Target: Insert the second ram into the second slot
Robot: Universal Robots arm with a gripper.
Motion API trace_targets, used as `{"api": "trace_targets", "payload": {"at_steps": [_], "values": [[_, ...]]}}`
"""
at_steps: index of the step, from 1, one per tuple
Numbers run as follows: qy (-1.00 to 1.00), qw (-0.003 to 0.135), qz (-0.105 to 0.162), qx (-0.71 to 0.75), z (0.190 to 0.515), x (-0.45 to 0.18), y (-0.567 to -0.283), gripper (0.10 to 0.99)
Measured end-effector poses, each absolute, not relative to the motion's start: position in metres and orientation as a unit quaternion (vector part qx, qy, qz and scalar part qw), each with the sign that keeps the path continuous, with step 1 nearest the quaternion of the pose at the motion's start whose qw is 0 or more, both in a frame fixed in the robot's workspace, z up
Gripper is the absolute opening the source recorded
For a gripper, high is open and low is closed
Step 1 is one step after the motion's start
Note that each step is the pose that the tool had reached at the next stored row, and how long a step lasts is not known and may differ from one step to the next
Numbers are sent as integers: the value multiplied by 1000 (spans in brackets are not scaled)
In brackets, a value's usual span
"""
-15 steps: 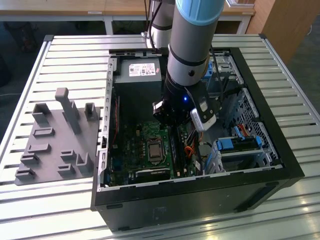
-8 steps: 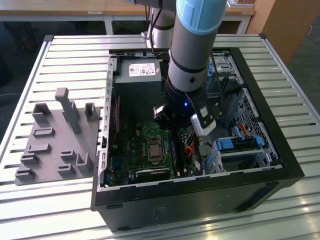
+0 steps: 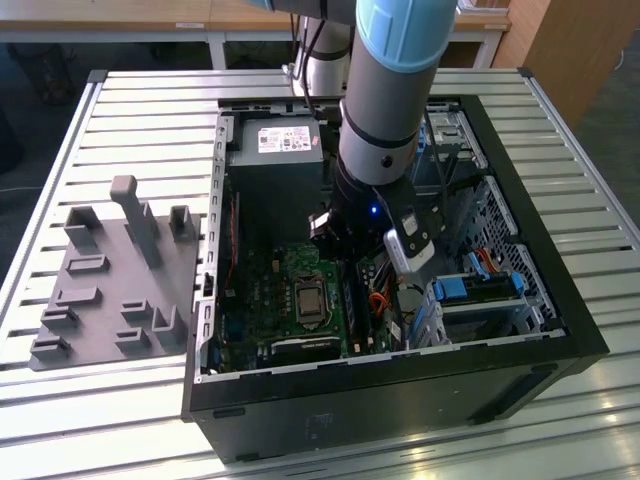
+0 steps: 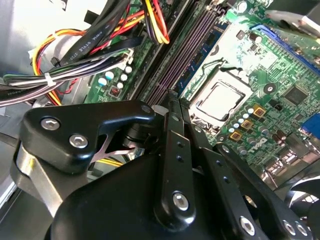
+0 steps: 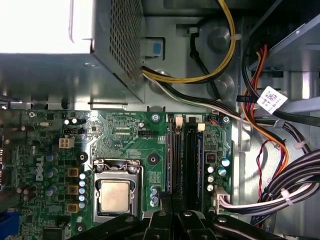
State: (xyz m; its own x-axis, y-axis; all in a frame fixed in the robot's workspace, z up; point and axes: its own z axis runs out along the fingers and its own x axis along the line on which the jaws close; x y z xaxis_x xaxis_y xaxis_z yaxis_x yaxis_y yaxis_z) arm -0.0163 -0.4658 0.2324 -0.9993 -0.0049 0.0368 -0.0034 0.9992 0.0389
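My gripper (image 3: pixel 347 262) reaches down into the open computer case (image 3: pixel 520 250), over the motherboard (image 5: pixel 125 140). In both wrist views its black fingertips (image 4: pixel 172 100) are pressed together above the near end of the ram slots (image 5: pixel 189 165), and nothing shows between them. In the second wrist view, a thin blue ram stick (image 4: pixel 202 59) stands on edge in the slot row beside the CPU socket (image 4: pixel 220 100). I cannot tell whether it is the second ram. The neighbouring slots (image 4: pixel 167 62) look dark and narrow.
Bundled cables (image 4: pixel 75 70) run close beside the slots, and more cables (image 5: pixel 280 185) hang toward the drive bays (image 3: pixel 480 290). The power supply (image 3: pixel 275 150) fills the case's far corner. A grey holder fixture (image 3: pixel 110 280) sits on the slatted table at the exterior view's left.
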Motion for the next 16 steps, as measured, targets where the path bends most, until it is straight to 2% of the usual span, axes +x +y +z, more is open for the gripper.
{"api": "trace_targets", "payload": {"at_steps": [16], "values": [[-1000,19,-19,2,232,-14,-467,114]]}}
